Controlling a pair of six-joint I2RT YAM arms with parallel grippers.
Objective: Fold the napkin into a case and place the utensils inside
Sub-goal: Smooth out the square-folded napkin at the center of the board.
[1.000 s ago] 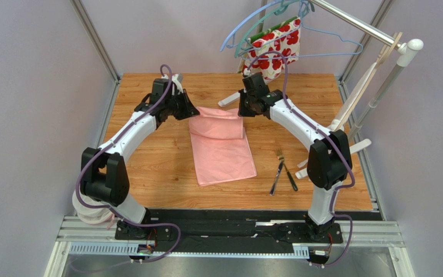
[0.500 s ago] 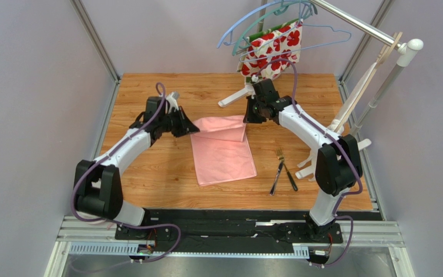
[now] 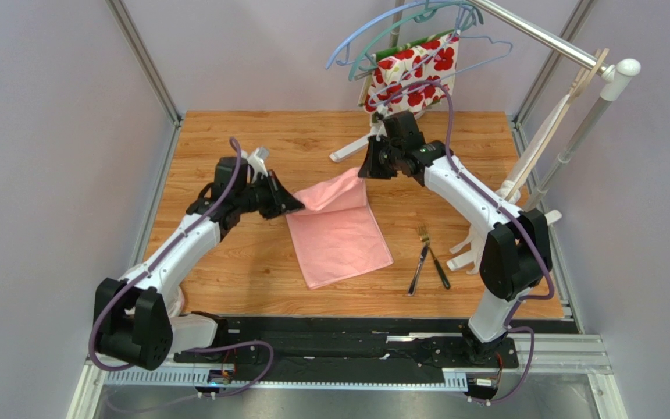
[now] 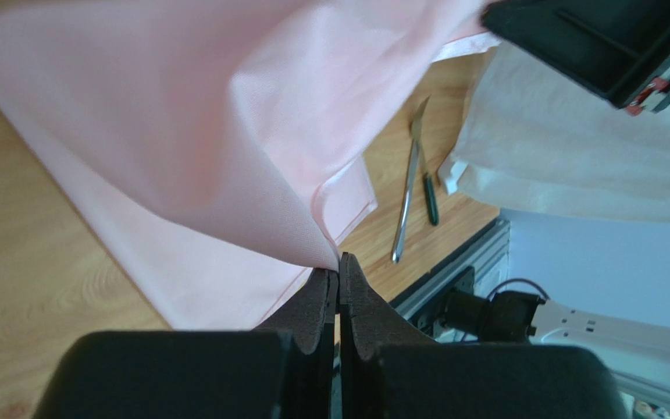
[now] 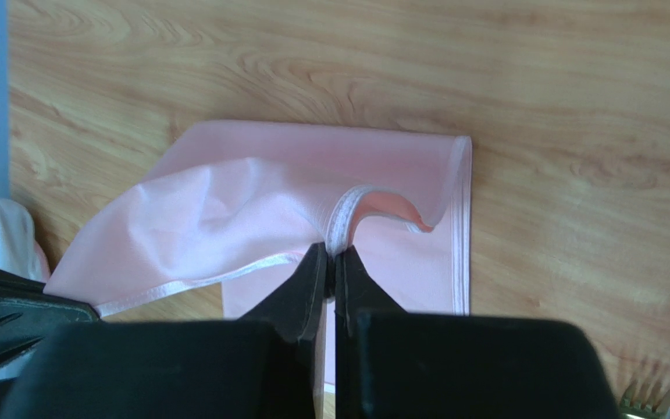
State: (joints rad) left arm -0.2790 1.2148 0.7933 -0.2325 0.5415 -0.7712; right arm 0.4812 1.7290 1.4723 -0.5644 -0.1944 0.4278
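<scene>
The light-pink napkin (image 3: 340, 231) lies mid-table, its far part lifted off the wood. My left gripper (image 3: 293, 206) is shut on the napkin's far-left corner; the wrist view shows the cloth (image 4: 225, 140) pinched at the tips (image 4: 339, 264). My right gripper (image 3: 366, 171) is shut on the far-right corner, the white hem (image 5: 347, 209) pinched between its tips (image 5: 331, 255). The held edge hangs between both grippers above the lower layer (image 5: 417, 262). The utensils, a fork (image 3: 423, 253) and a darker piece (image 3: 439, 269), lie to the right of the napkin; they also show in the left wrist view (image 4: 410, 192).
A red-and-white floral cloth (image 3: 410, 77) hangs on hangers from a rail at the back right. A white rack stand (image 3: 522, 183) with feet stands along the right side. A white cloth (image 4: 574, 148) shows at the left arm's base.
Both grippers have carried the napkin's far edge: the left one toward the near side, the right one up and slightly back. The folded top flap has opened into a raised, slanted sheet.
</scene>
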